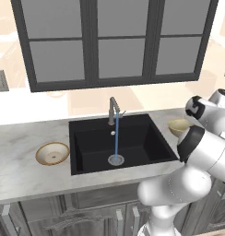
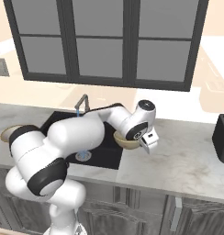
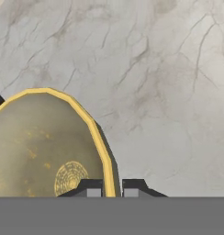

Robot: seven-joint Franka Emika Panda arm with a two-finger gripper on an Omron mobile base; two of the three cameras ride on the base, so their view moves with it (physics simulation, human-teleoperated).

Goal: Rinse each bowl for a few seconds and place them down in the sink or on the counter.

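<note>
dark-framed window (image 1: 114, 44), grey cabinets (image 2: 146, 211)

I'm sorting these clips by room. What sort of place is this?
A kitchen, rendered rather than real. A black sink with a running faucet is set into a marbled counter over grey cabinets, and two bowls sit out, one tan-rimmed, one olive-yellow.

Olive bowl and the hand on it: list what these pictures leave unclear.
- Olive bowl, hand view: its left and lower parts are cut off by the frame edge and the bottom band.
- Same bowl, left base view: the arm covers its right side; whether it rests on the counter or is lifted cannot be told.
- Hand: fingers straddle the rim, shut on it; the right base view shows it side-on.
</note>
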